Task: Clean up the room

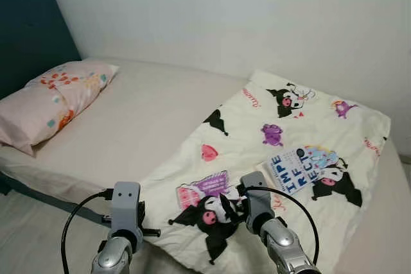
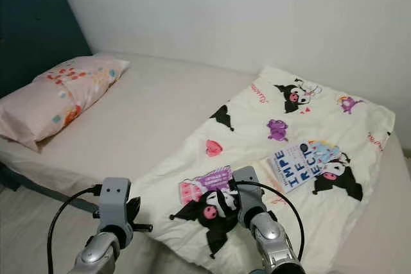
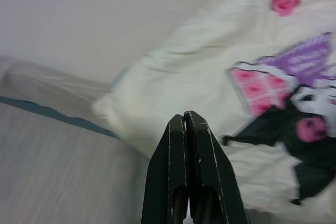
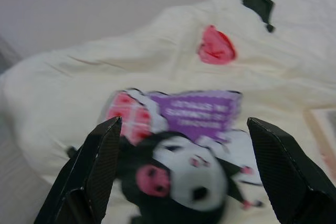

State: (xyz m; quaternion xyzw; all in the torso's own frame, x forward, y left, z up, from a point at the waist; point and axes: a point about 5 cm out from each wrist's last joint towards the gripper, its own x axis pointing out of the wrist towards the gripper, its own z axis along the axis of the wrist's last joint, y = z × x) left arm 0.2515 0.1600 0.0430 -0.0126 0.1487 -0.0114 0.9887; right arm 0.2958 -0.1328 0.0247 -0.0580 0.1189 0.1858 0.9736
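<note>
From the head views a cartoon-print blanket (image 1: 282, 158) lies spread over the foot half of the bed (image 1: 141, 120) with a book (image 1: 297, 170) on it, while the left wrist view shows the left gripper (image 3: 185, 124) closed and empty near the blanket's corner, and the right wrist view shows the right gripper (image 4: 184, 156) spread wide above the print, where this soft, light, limp cloth is probably best pinched at an edge or corner.

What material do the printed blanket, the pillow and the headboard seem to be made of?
Printed blanket: soft matte woven fabric, probably cotton; it creases and drapes.
Pillow: stuffed pink patterned cloth, matte, puffy.
Headboard: apparently padded dark teal upholstery, matte; the weave is unclear.
</note>
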